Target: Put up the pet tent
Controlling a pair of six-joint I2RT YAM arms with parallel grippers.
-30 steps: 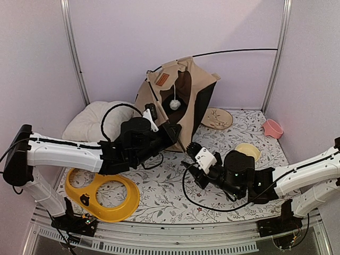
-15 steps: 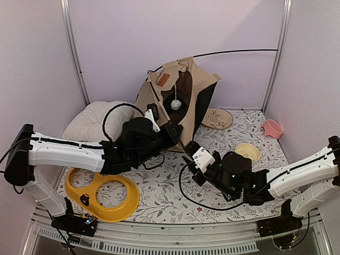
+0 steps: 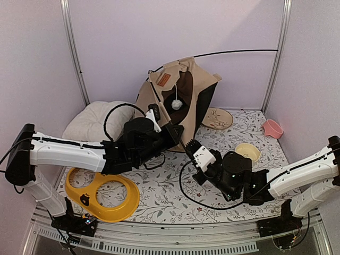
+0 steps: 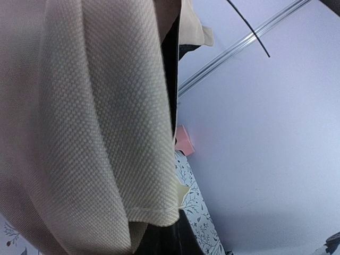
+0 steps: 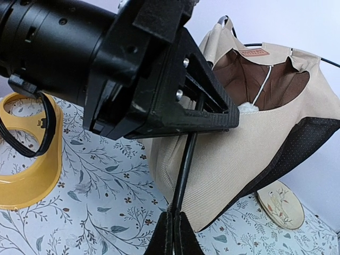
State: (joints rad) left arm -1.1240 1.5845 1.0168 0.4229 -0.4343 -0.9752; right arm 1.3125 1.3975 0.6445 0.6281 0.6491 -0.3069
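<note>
Floral table cover [image 3: 159, 196] carries everything. The pet tent [image 3: 197, 79] sits top centre of the overhead view, against the back wall. It is only half raised and tilted, with the arched doorway facing the arms and the canvas slack. White pillow [image 3: 90, 122] lies at its left and yellow tray [image 3: 106, 212] at lower left, both apart from the tent. Left gripper [image 3: 177, 133] is at the tent's lower front edge, jaws pressed together. It seems to be pinching the hem or the rod there, and I cannot tell which, since canvas fills its own camera. Right gripper [image 5: 173, 228] has its jaws pinched on the black pole [image 5: 185, 164], just below the left fingers. A second pole end [image 3: 239, 51] arcs free toward the upper right. Pom-pom [image 3: 176, 104] hangs in the doorway under the label patch [image 3: 162, 79].

Risks, as I judge them:
- The two grips sit very close, so a small misaligned push could knock finger against finger
- The thin pole may slide through the pinch or bow and spring out
- If the left hold slips, the leaning tent likely folds forward
- The free pole could whip sideways
</note>
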